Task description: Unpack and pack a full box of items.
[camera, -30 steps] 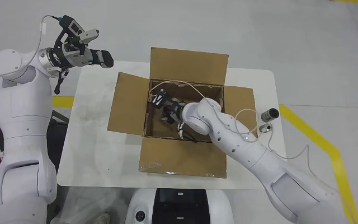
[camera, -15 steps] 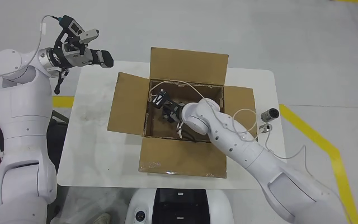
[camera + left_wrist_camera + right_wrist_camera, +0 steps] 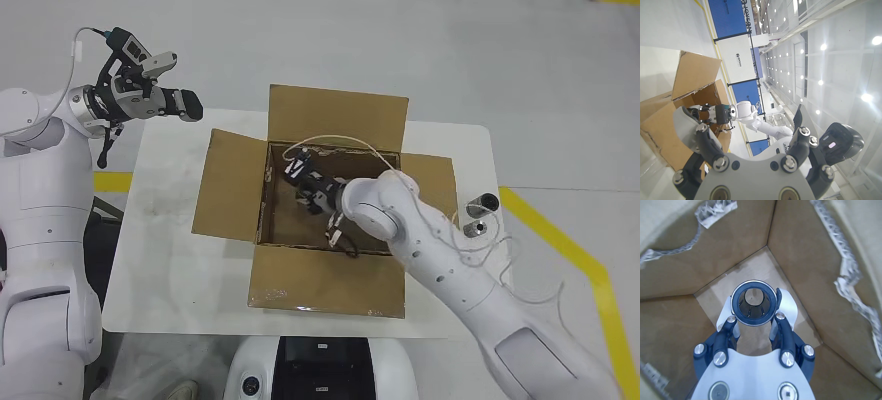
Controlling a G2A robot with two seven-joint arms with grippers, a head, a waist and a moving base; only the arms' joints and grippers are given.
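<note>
**Asker:** Where is the part, and which hand has it?

**Me:** My right hand point(image 3: 754, 303) is down inside the open cardboard box point(image 3: 330, 112). Its two fingers are closed against the sides of a short metal sleeve point(image 3: 753, 313) with a dark end ring. The sleeve sits straight ahead of the palm, its long axis in line with the fingers, so I look down its bore to the box floor beyond. I cannot tell whether it touches that floor. Box walls stand on every side, so I judge the only way out is up through the opening.

**Asker:** And the other hand?

**Me:** My left hand point(image 3: 184, 104) hangs wide open and empty, well apart, past the tabletop's point(image 3: 160, 250) far left corner. The right is far nearer. Two similar sleeves point(image 3: 483, 204) lie on the tabletop just right of the box.

**Asker:** Any writing?

**Me:** None I can make out on the sleeve or the box. Distant wall panels point(image 3: 734, 56) carry print.
</note>
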